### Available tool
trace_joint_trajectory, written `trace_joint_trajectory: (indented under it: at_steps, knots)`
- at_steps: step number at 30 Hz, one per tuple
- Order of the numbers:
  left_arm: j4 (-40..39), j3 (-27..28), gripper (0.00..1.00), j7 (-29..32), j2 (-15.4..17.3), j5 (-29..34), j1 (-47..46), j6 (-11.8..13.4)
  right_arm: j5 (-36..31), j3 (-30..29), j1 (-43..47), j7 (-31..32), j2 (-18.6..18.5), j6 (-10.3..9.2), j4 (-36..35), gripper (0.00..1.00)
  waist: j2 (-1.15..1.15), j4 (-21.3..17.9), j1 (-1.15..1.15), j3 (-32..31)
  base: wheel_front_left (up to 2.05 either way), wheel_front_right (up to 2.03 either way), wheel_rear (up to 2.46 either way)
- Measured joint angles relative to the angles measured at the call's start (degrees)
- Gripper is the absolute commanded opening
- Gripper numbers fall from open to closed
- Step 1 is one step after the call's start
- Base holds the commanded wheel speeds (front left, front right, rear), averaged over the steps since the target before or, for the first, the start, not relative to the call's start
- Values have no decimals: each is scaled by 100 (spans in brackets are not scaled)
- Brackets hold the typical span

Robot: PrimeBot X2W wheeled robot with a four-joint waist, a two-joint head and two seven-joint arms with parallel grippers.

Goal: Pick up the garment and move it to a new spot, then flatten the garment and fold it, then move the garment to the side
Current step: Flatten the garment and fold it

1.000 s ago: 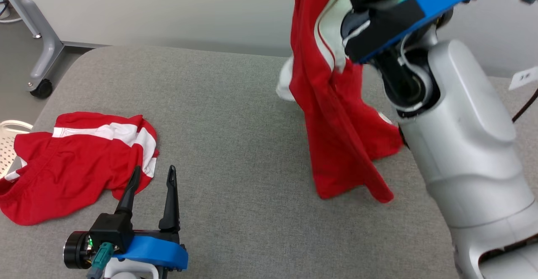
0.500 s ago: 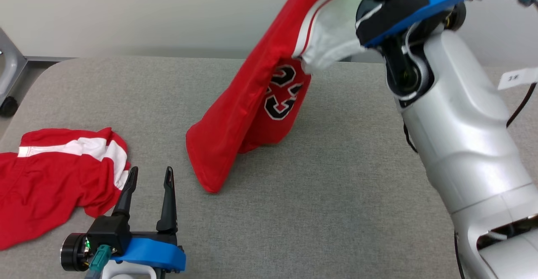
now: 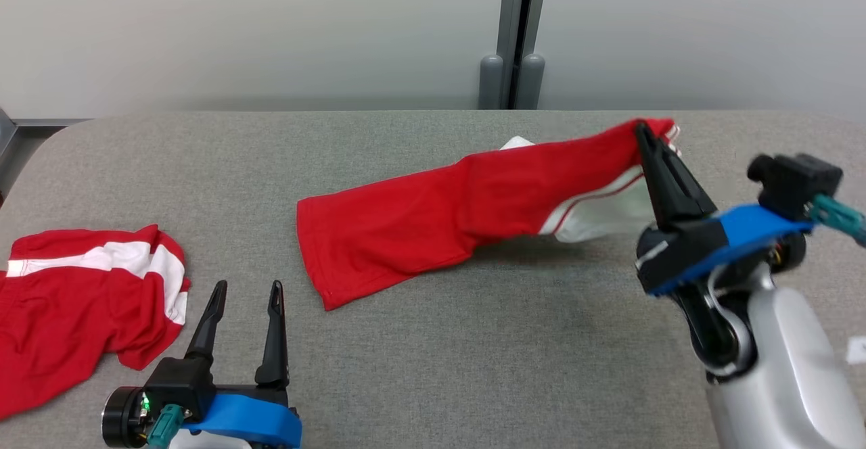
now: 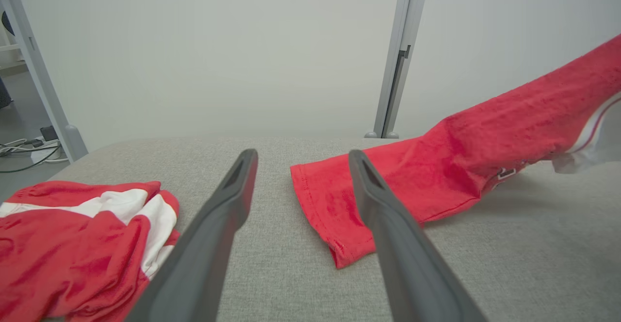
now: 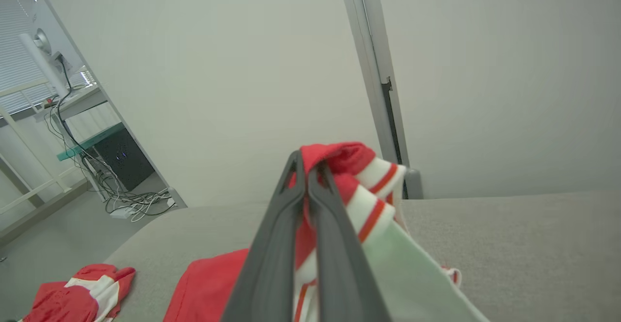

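1. The garment (image 3: 433,222) is red, with a white panel and red-and-white striped trim at one end. It is drawn out into a long band, creased along its length.
2. Its stitched hem end lies flat on the grey table (image 3: 514,368) near the middle. From there the cloth rises toward the right, and the striped end is off the surface with a shadow beneath it.
3. The right gripper (image 3: 641,131) has its two fingers pressed together on the bunched red edge at that raised end. The white panel hangs just below them.
4. The left gripper (image 3: 247,289) sits low at the near left, fingers spread wide with nothing between them. The hem lies just beyond its tips.
5. A second red and white cloth (image 3: 74,307) lies crumpled at the table's left edge, apart from the garment.
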Motion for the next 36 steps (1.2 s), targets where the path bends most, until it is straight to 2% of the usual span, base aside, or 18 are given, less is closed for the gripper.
trace_joint_trajectory:
  at_steps: [5, 7, 9, 12, 17, 22, 23, 26, 27, 28, 29, 30, 36]
  knots:
    - [-32, 29, 100, 1, 26, 1, 12, -20, 236, -544, 1656, 837, 8, 0, -2246, 0, 0, -2, 0, 70, 0, 0, 0]
    - [-51, 35, 100, 1, 29, 3, 2, -24, 323, -851, 2089, 1073, 9, 0, -2652, 0, 0, -4, 0, 122, 0, 0, 0]
    - [-53, 30, 100, 0, 26, 22, -59, -41, 322, -1126, 2306, 1245, 4, 0, -2683, 0, 0, 0, 0, 185, 0, 0, 0]
    - [-54, 10, 100, 0, 18, 45, -186, -70, 181, -1345, 2231, 1372, 7, 0, -2308, 0, 0, 41, 0, 281, 0, 0, 0]
    - [-45, -42, 100, 1, -20, 102, -403, -130, -480, -1599, 1438, 1288, 5, 0, -1055, 0, 0, 185, 0, 447, 0, 0, 0]
    - [-47, -68, 100, 0, -60, 154, -552, -151, -1026, -1717, 577, 769, 5, 0, 157, 0, 0, 424, 1, 598, 0, 0, 0]
    - [-49, -60, 100, 0, -80, 164, -567, -155, -1196, -1766, 258, 520, 9, 0, 580, 0, 0, 510, 1, 654, 0, 0, 0]
    - [-47, -59, 100, 0, -122, 182, -580, -177, -1367, -1907, -164, 124, 9, 0, 1174, 0, 1, 622, 1, 708, 0, 0, 0]
    - [-44, -53, 100, 0, -138, 189, -580, -177, -1410, -1965, -277, -41, 12, 0, 1346, 4, 0, 649, 1, 720, 0, 0, 0]
    - [-44, -43, 100, 0, -154, 188, -580, -177, -1482, -2000, -385, -142, 10, 0, 1521, 30, 0, 669, 1, 725, 0, 0, 0]
    - [-43, -37, 100, 0, -170, 185, -579, -179, -1555, -2048, -477, -282, 11, 0, 1678, 91, 0, 684, 1, 725, 0, 0, 0]
    - [-37, -31, 100, 0, -180, 174, -579, -188, -1610, -2082, -552, -427, 11, 0, 1807, 100, 1, 692, 1, 716, 0, 0, 0]
    - [74, 4, 100, 0, -236, 148, -524, -207, -1833, -2098, -662, -751, -3, 0, 2423, 100, 0, 675, 1, 537, 0, 0, 0]
